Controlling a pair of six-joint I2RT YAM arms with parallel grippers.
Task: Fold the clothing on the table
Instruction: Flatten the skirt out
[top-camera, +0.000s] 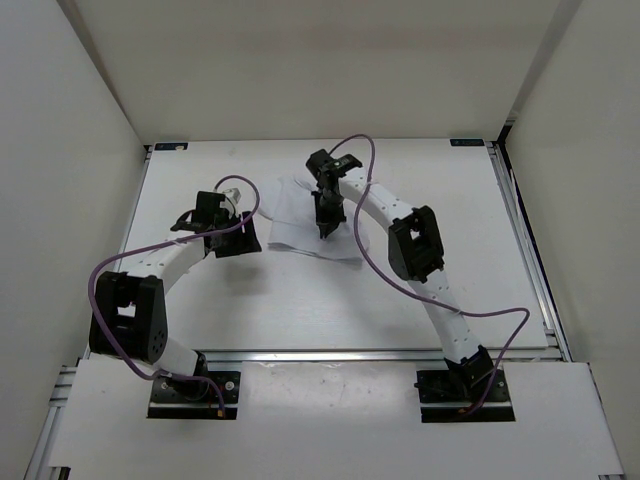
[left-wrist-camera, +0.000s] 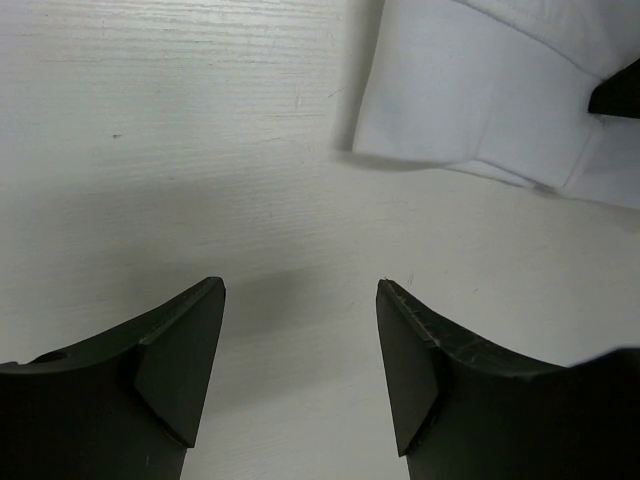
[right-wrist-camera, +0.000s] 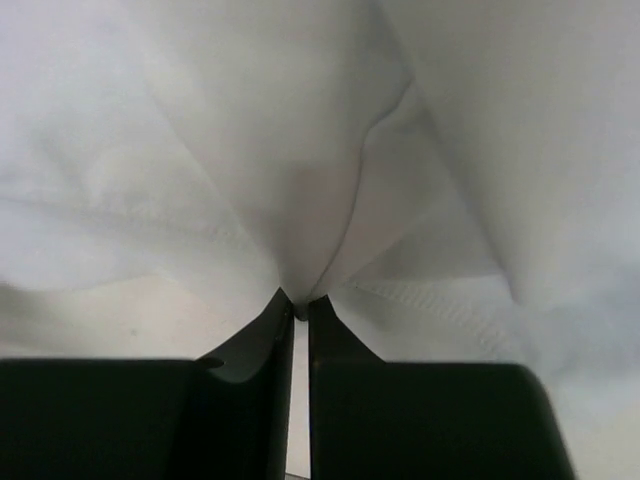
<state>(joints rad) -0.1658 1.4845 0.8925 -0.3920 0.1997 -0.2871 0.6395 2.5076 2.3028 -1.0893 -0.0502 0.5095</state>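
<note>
Notably, right fingers (right-wrist-camera: 258, 345) pinched shut on a thin clothing (right-wrist-camera: 300, 180) fold; I feared slippage on lifting; left fingers (left-wrist-camera: 180, 360) gaped empty above table (left-wrist-camera: 150, 150).

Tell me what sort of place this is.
Probably a robot lab work cell, not a home: a white table with aluminium rail edges, plain white walls boxing it in, and the left arm and right arm bolted at its near edge.

Plain white clothing (top-camera: 296, 218), white table (top-camera: 300, 300)
</note>
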